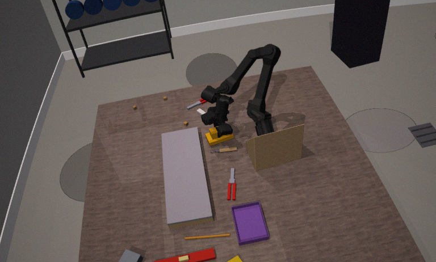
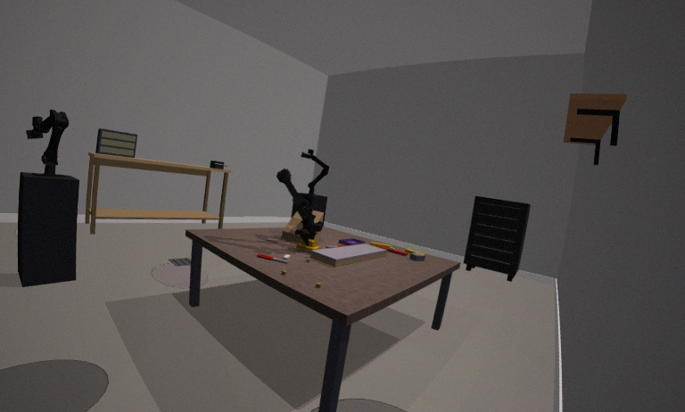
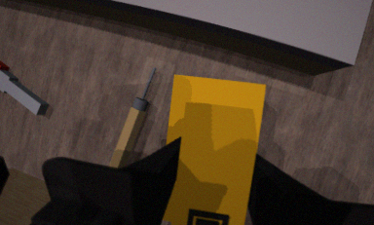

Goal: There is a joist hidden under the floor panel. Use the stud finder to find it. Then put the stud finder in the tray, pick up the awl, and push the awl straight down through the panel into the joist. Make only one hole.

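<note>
Gripping the yellow stud finder [image 3: 214,137] beside the floor panel's [image 1: 184,172] far end, the gripper [image 3: 214,186] is starting the search step; next, lifting it onto the panel for sweeping.

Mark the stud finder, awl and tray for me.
stud finder [image 3: 219,118], wrist view, yellow top face
awl [image 1: 229,149], top view, wooden handle
tray [image 1: 266,219], top view, right rim

The wood-grain bench [image 1: 321,195] is carrying a grey floor panel [image 1: 185,176], yellow stud finder [image 1: 214,138], awl [image 1: 226,149], purple tray [image 1: 238,228], red-handled pliers [image 1: 231,185], pencil [image 1: 207,236] and cardboard screen [image 1: 276,147].
</note>
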`<move>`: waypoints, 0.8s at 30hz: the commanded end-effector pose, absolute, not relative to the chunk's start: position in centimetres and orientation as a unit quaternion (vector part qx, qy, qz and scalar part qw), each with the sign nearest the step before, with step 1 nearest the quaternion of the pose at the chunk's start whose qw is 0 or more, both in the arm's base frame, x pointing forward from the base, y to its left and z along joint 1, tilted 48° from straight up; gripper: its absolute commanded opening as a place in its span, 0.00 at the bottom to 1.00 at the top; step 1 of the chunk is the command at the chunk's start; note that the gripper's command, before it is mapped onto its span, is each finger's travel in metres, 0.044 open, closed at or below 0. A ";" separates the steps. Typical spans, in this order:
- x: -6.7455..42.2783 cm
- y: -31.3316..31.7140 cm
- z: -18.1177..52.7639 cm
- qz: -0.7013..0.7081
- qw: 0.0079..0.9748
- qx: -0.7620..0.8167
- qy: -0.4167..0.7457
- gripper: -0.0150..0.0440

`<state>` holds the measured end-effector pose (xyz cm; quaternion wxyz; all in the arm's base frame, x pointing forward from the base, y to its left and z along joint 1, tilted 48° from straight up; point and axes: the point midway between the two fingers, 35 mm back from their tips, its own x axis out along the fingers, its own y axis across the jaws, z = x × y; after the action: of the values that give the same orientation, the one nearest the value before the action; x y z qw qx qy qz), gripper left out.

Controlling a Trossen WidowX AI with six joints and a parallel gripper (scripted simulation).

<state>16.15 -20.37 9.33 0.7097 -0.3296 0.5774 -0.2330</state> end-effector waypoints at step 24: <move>16.3 -14.1 15.5 -0.238 0.712 -0.334 0.570 0.25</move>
<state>16.26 -14.29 15.03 0.7103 -0.3345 0.5730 -0.2353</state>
